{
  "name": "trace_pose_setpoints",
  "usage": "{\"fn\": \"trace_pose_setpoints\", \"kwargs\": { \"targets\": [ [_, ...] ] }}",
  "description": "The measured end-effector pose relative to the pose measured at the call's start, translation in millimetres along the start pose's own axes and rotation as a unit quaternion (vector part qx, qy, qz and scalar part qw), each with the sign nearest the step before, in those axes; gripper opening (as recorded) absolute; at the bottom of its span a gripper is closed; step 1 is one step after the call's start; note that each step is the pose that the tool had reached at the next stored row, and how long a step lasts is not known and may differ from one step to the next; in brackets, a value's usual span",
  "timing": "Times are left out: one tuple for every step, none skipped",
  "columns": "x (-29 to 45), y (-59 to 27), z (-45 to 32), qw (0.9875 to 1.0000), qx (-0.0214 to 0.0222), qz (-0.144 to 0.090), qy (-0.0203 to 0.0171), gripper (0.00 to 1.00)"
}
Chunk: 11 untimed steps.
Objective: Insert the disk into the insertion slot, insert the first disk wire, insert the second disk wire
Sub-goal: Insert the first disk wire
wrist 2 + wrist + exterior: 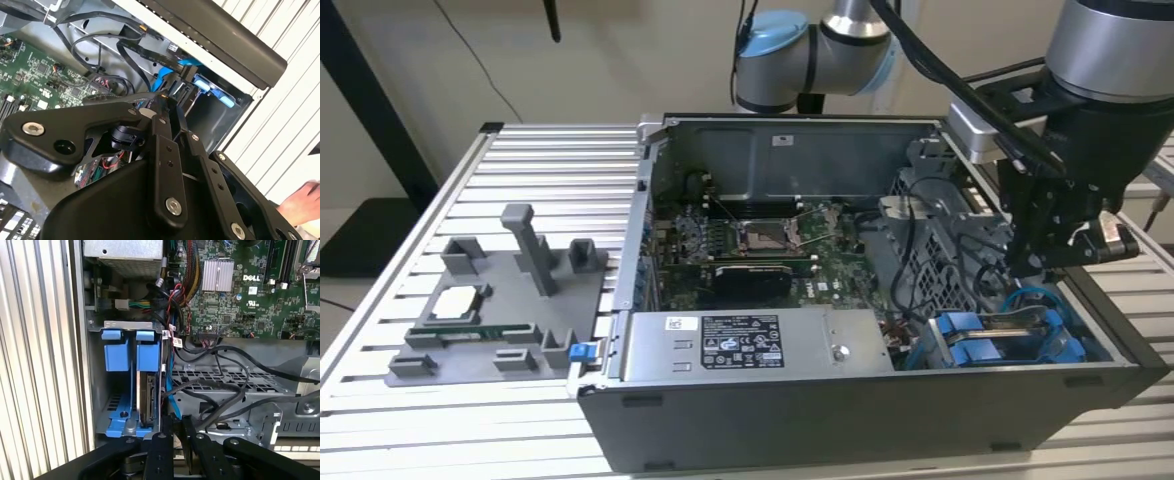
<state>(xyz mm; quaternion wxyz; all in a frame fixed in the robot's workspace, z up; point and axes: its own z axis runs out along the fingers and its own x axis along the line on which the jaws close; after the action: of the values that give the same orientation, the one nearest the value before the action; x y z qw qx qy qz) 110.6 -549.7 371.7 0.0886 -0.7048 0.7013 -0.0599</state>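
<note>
On a table (520, 160) of metal slats, a big open computer box (854, 410). Inside, a green board (761, 250) full of tiny parts, plus a silver box (747, 345) with a sticker near the front wall. On the table at the exterior view's left, beside the computer box, a grey tray (480, 300) with small parts. At the exterior view's right, the black gripper (1051, 250) low over a corner of the computer box, right beside a bay with two blue tabs (971, 338). In the first wrist view, the slot (97, 390) as a grey metal bay, with the blue tabs (114, 351) side by side at one end. Dark disk (146, 395) already down in the slot, standing on its edge under one blue tab. Thin blue wire (168, 385) just beside the disk, leading toward the gripper (177, 422). Black wires (225, 385) looped over the grey metal next to the bay. In the second wrist view, gripper (159, 100) tip very near the blue wire (167, 80). Jaws squeezed. A person's hand (300, 202) out past the computer box, over the table slats, well apart from the gripper tip.
</note>
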Motion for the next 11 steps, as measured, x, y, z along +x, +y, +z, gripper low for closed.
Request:
{"fn": "trace_pose_setpoints", "kwargs": {
  "targets": [
    [0.1,0.1,0.5,1.0000,-0.0024,0.000,0.0000,0.00],
    [0.3,0.1,1.1,1.0000,-0.0050,0.000,0.0000,0.00],
    [0.5,0.1,1.6,1.0000,-0.0076,0.000,0.0001,0.00],
    [0.7,0.2,2.3,1.0000,-0.0095,0.000,0.0000,0.00],
    [0.8,0.3,2.7,0.9999,-0.0105,0.001,0.0000,0.00],
    [1.0,0.4,3.0,0.9999,-0.0109,0.001,0.0001,0.00],
    [1.2,0.4,3.5,0.9999,-0.0111,0.001,0.0001,0.00],
    [1.3,0.3,4.1,0.9999,-0.0112,0.001,0.0000,0.00],
    [1.4,0.2,4.8,0.9999,-0.0114,0.001,0.0000,0.00],
    [1.6,0.0,5.6,0.9999,-0.0117,0.000,0.0000,0.00],
    [1.8,-0.1,6.5,0.9999,-0.0120,0.001,0.0000,0.00]
  ]
}}
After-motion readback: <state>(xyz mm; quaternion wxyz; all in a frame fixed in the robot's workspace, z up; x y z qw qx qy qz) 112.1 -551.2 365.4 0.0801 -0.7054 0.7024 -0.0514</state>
